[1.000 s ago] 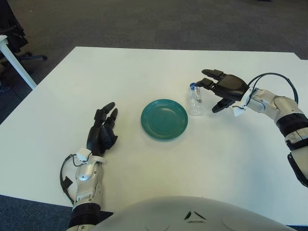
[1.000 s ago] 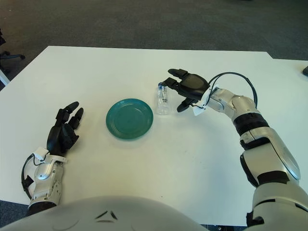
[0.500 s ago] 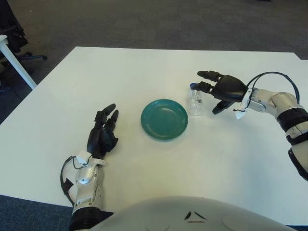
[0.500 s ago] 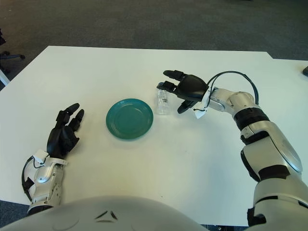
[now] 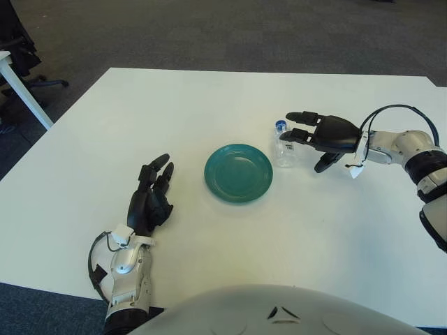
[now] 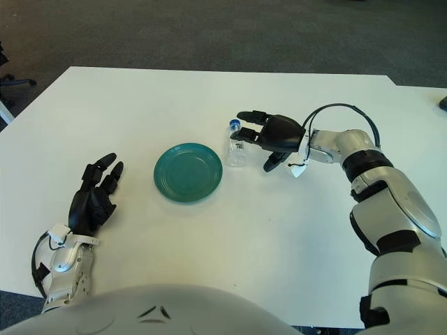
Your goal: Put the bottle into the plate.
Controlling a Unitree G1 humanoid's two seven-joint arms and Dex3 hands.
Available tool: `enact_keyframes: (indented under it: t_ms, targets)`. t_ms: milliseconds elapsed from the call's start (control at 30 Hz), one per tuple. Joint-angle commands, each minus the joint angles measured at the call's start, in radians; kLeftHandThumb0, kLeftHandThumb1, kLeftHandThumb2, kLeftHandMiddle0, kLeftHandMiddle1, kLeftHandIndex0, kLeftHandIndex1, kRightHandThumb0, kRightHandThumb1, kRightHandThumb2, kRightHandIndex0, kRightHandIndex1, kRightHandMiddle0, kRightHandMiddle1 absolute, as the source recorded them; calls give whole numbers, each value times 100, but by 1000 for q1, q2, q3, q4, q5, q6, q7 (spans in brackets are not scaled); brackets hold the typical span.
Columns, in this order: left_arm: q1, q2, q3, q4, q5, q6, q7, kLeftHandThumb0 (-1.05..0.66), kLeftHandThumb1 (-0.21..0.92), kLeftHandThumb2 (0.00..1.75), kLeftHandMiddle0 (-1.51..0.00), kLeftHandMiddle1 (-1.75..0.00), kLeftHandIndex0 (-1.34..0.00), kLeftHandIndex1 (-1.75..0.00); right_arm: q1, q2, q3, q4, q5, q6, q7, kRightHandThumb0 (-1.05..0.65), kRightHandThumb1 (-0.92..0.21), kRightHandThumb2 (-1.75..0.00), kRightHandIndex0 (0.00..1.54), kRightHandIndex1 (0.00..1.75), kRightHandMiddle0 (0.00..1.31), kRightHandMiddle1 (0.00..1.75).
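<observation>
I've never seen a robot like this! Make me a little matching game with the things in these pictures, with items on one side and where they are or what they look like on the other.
Items:
1. plate
2. bottle
3. left hand
4. right hand

Descriptions:
A. clear, blue cap, upright just right of the plate
B. green, with nothing on it, mid-table
C. fingers spread beside the bottle, not closed on it
D. idle, far left of the plate

Pairs: 1-B, 2-A, 3-D, 4-C
</observation>
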Motion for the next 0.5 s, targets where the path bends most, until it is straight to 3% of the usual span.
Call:
enact_keyframes:
  t_ms: [0, 467]
  targets:
    - [39, -25, -19, 31, 5, 9, 15, -90, 92, 97, -29, 0, 0, -74, -33, -7, 31, 29, -27, -4, -38, -79, -92, -33, 28, 1, 0, 57]
    - [63, -41, -44, 0, 28, 8, 37, -90, 92, 97, -29, 0, 0, -74, -76, 12, 121, 99, -59, -20, -105, -79, -92, -26, 31, 1, 0, 61]
